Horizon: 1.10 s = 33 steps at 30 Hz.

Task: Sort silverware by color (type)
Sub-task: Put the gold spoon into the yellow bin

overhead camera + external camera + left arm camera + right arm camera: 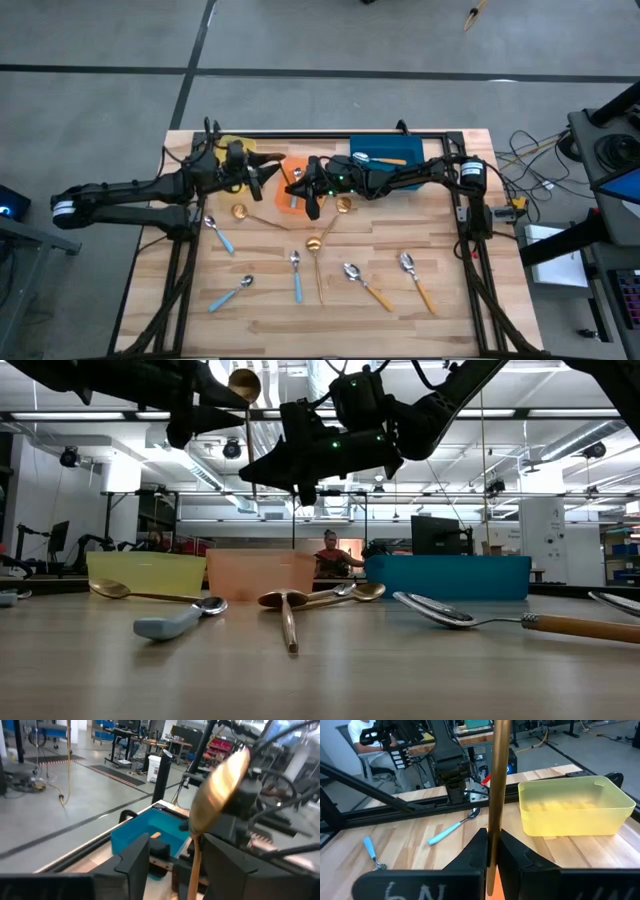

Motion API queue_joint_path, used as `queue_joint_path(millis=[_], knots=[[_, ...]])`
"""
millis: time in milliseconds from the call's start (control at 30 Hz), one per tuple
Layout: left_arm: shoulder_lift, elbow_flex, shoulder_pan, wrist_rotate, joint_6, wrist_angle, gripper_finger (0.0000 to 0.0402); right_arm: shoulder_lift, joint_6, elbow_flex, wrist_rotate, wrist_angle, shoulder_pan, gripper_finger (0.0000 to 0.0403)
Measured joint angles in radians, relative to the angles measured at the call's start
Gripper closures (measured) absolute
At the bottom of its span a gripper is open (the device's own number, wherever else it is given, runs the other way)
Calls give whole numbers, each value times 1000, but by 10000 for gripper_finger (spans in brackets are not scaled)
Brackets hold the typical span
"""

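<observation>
Mid-air handover above the orange bin (291, 172) — gold spoon (220, 787) clamped upright in the right gripper (490, 851), jaws closed on its handle; left gripper (170, 857) spread wide, released. Other spoons scattered on the worktop (450, 300) — yellow bin (575, 805) presumably its destination.

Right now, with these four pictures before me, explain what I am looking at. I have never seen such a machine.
Two dark robot arms work at a wooden table. One picture looks down from above, one looks level across the tabletop, and the other two are from a camera on each wrist. Small spoons lie on the table, some with blue handles, some with orange handles, some all gold. At the back stand a yellow bin, an orange bin and a blue bin. The right gripper is shut on a gold spoon, held upright. The left gripper is open around it.
</observation>
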State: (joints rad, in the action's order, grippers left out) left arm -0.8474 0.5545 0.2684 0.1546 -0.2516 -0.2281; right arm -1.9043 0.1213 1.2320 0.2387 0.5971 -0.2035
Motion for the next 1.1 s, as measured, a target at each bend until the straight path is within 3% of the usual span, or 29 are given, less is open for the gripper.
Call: queue_joint_path(millis=[400, 733, 1000, 1100], knots=[[0, -2, 0, 36, 81, 83, 195, 15, 10, 0, -20, -7, -1, 390], [-29, -39, -57, 47, 29, 54, 194, 19, -37, -4, -243, -55, 1, 390], [-151, -91, -154, 339, 69, -190, 194, 19, -78, -5, -293, -61, 8, 390], [-198, -88, -166, 385, 103, -268, 194, 19, -81, -5, -293, -62, 8, 390]])
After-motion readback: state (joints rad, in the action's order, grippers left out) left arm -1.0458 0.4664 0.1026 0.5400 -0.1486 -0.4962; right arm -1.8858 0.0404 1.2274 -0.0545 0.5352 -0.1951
